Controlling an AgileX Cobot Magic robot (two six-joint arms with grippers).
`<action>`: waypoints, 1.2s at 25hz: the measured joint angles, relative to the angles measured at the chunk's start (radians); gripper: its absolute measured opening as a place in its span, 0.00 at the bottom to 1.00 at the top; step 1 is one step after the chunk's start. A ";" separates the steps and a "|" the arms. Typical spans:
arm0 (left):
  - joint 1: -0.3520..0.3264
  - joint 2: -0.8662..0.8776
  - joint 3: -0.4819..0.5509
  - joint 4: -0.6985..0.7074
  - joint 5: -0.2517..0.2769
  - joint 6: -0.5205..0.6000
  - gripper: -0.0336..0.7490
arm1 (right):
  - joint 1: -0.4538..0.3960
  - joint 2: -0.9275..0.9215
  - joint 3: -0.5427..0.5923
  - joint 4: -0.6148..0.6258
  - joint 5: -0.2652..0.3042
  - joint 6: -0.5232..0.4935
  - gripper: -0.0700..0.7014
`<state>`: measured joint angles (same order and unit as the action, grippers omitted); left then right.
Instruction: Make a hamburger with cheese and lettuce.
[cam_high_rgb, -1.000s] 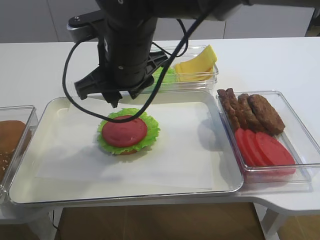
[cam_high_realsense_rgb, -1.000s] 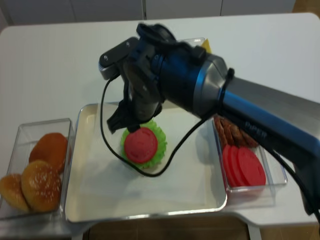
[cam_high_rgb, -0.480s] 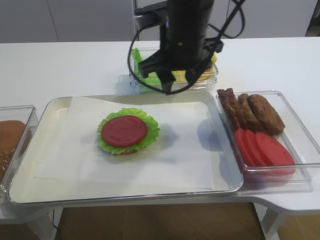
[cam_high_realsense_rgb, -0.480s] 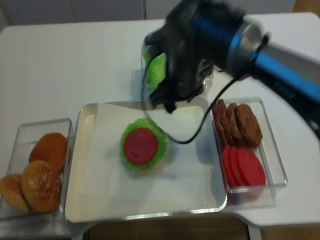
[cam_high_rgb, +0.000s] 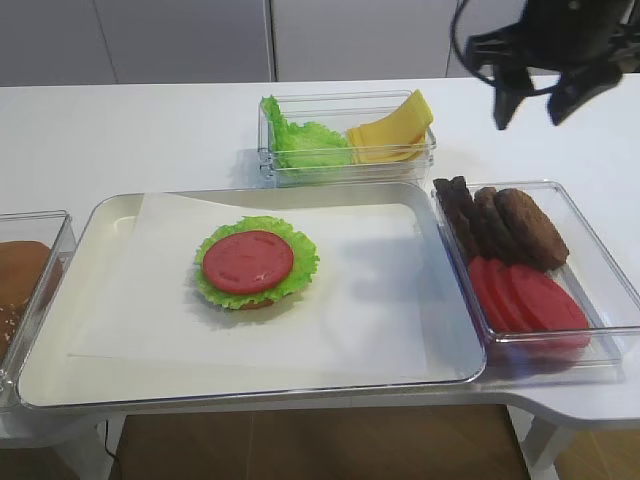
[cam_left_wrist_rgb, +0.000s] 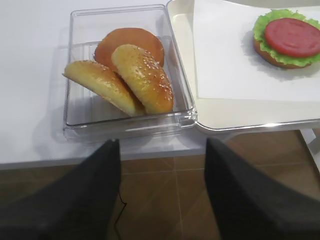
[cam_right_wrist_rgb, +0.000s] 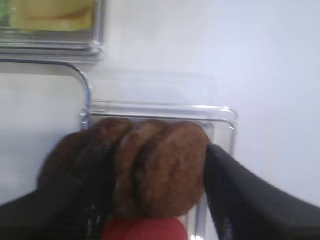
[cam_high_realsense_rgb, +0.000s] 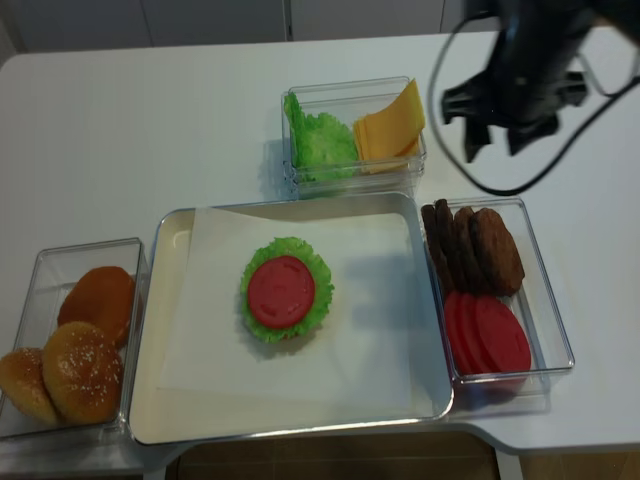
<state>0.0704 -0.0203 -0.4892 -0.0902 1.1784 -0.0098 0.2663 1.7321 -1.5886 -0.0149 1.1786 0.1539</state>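
The hamburger (cam_high_rgb: 250, 265) (cam_high_realsense_rgb: 285, 292) (cam_left_wrist_rgb: 287, 37) lies on the tray's paper: a bun base, a frilly lettuce leaf and a red tomato disc on top. Pale yellow cheese (cam_high_rgb: 395, 135) (cam_high_realsense_rgb: 388, 125) (cam_right_wrist_rgb: 52, 15) slices lean in the back box beside more lettuce (cam_high_rgb: 300, 140) (cam_high_realsense_rgb: 320, 140). My right gripper (cam_high_rgb: 528, 105) (cam_high_realsense_rgb: 495, 148) (cam_right_wrist_rgb: 155, 165) hangs open and empty high at the back right, over the far end of the patty box. In the left wrist view my left gripper (cam_left_wrist_rgb: 162, 150) stands open and empty, off the table's front edge by the bun box.
A clear box at the right holds dark brown patties (cam_high_rgb: 510, 225) (cam_right_wrist_rgb: 160, 170) and red tomato slices (cam_high_rgb: 530, 300) (cam_high_realsense_rgb: 490, 335). Another clear box (cam_left_wrist_rgb: 80, 115) at the left holds buns (cam_high_realsense_rgb: 75, 345). The metal tray (cam_high_rgb: 120, 370) fills the middle of the white table.
My right arm has swung away from the hamburger, past the lettuce and cheese box, to the back right. Its jaws have spread wider. The tomato disc stays on the lettuce.
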 joint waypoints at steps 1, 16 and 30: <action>0.000 0.000 0.000 0.000 0.000 0.000 0.56 | -0.028 -0.022 0.025 0.000 0.000 -0.001 0.64; 0.000 0.000 0.000 0.000 0.000 0.000 0.56 | -0.135 -0.569 0.549 0.025 -0.054 0.023 0.64; 0.000 0.000 0.000 0.000 0.000 0.000 0.56 | -0.137 -1.226 0.757 0.046 0.081 0.028 0.63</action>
<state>0.0704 -0.0203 -0.4892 -0.0902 1.1784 -0.0098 0.1295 0.5057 -0.8320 0.0312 1.2596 0.1818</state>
